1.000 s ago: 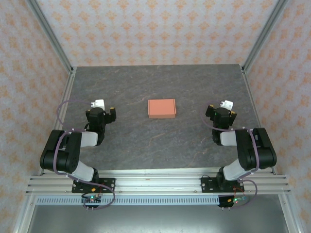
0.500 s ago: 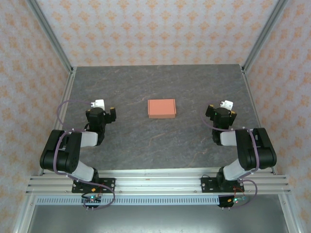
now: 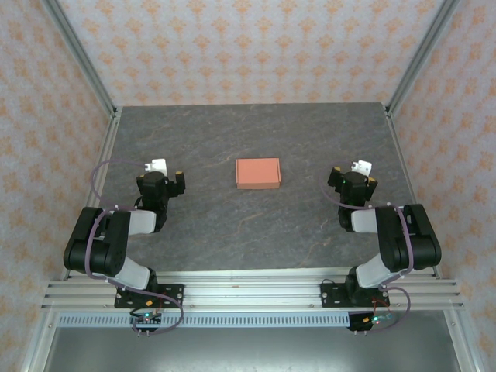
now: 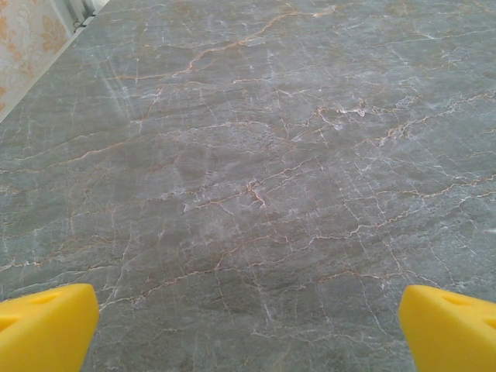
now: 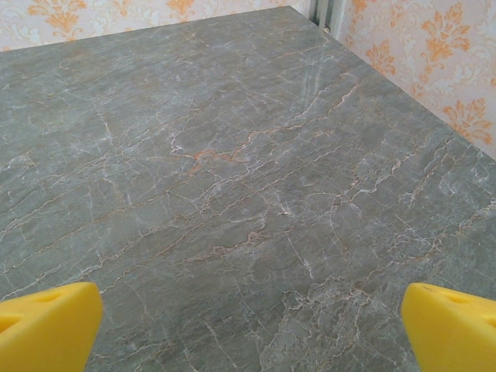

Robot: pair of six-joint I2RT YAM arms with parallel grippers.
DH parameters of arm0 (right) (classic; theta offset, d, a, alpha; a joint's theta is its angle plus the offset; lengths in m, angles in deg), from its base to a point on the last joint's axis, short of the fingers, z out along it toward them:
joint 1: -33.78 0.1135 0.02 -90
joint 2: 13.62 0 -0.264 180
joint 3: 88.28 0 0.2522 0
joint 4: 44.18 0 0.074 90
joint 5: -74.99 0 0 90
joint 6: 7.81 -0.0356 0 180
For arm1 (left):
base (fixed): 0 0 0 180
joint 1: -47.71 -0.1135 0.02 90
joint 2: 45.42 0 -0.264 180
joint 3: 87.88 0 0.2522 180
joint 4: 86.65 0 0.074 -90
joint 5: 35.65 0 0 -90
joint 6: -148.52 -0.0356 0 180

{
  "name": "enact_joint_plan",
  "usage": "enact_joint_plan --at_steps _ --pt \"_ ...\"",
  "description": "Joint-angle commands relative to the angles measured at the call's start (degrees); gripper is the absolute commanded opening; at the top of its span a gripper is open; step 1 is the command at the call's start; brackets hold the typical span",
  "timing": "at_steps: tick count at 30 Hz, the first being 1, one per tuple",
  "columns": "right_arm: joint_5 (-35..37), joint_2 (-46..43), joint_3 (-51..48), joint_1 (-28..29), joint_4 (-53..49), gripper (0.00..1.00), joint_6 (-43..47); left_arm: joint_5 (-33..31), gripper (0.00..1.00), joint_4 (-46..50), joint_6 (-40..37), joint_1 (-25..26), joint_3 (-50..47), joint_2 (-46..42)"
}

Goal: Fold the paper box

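Bright, even light; soft shadows, sharp focus, faint tabletop (image 4: 256, 155) glare.

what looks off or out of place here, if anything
Nothing stands out. The paper box sits closed near the middle of the table, roughly square to its edges, with no loose flaps visible from above. The left gripper and right gripper are open, clear of it.
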Motion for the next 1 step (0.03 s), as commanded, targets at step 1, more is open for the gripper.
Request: enact_joint_plan --at_steps 1 --pt "-0.37 -0.43 0.99 -0.19 -0.33 0.99 -0.9 -0.32 1.0 -1.81 -0.59 0.28 0.99 -0.61"
